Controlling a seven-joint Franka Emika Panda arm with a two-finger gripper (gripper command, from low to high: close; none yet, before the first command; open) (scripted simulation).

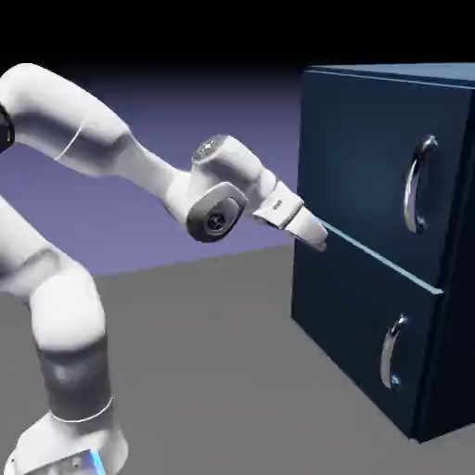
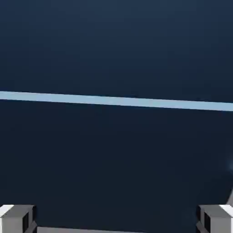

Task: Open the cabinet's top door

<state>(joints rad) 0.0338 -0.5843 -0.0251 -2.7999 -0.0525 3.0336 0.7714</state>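
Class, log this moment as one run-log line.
task: open top door | fingers: open, empty | gripper: at dark navy boxy cabinet front seam, left of curved silver handle | door: shut

Arm (image 1: 83, 139): glossy white rounded segments, grey round joint cap.
Gripper (image 1: 314, 232): white tapering hand.
Fingertips (image 2: 18, 217): small, grey, blocky.

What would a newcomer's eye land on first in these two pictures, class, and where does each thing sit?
First, the big navy cabinet filling the exterior view's right, its top door shut, with a long silver handle. Next, the white arm reaching from the lower left, its open gripper near the pale seam between the panels.
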